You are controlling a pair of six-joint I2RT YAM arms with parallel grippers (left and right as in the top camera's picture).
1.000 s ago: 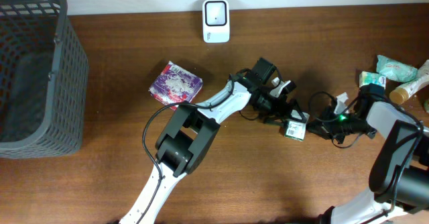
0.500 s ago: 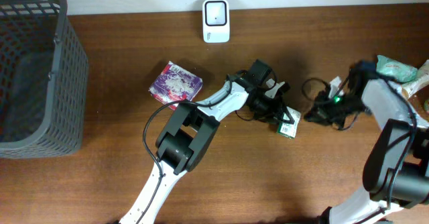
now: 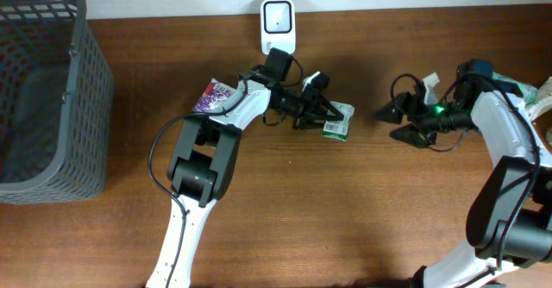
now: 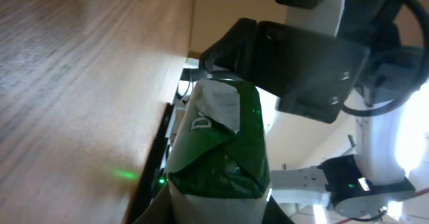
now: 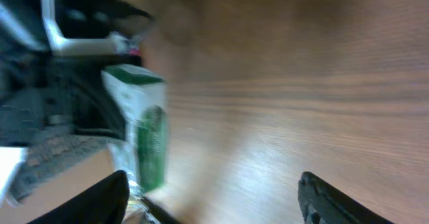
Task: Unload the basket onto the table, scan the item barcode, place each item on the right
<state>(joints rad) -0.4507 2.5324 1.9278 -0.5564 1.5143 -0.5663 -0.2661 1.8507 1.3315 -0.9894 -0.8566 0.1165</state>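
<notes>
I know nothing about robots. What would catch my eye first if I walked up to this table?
Most striking is the left gripper clutching a small green packet near the middle of the wooden table, not far from a white scanner at the back edge. On the right, the right gripper is open and empty, pointing toward the packet. A large dark mesh basket fills the far left.

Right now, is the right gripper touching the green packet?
Apart. The overhead view shows bare table between the open right gripper and the green packet, which the left gripper holds.
</notes>
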